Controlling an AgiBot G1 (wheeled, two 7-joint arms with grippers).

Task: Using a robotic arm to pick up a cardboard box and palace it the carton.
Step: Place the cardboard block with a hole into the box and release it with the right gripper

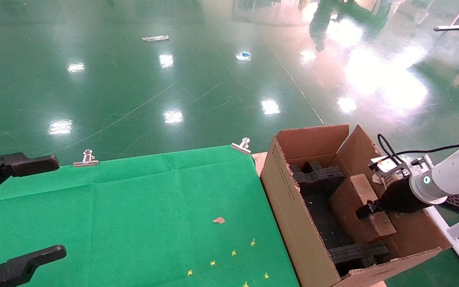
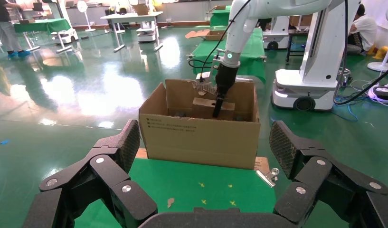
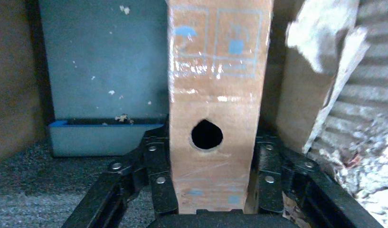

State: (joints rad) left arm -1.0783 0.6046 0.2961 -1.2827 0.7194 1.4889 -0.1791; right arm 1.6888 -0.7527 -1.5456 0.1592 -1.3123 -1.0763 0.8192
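Note:
The white robotic arm (image 1: 456, 171) reaches into the large carton (image 1: 281, 179) from the right. Its black right gripper (image 1: 367, 210) is opening around the small cardboard box (image 1: 353, 207), which lies slanted inside the carton between black foam inserts (image 1: 319, 175). In the right wrist view the box (image 3: 215, 85) shows its round hole, with my gripper (image 3: 212, 156) around it and fingers (image 3: 158, 175) on both sides. In the left wrist view the arm (image 2: 239, 28), box (image 2: 206, 107) and carton (image 2: 201, 137) show farther off. My left gripper (image 1: 58, 206) is open and empty over the table's left edge.
A green cloth (image 1: 134, 215) covers the table, held by two metal clips (image 1: 86, 158) (image 1: 242, 146). Small yellow marks (image 1: 233, 253) and a brown scrap (image 1: 218, 220) lie on it. The carton stands against the table's right edge. A white frame (image 1: 458, 231) stands beyond the carton.

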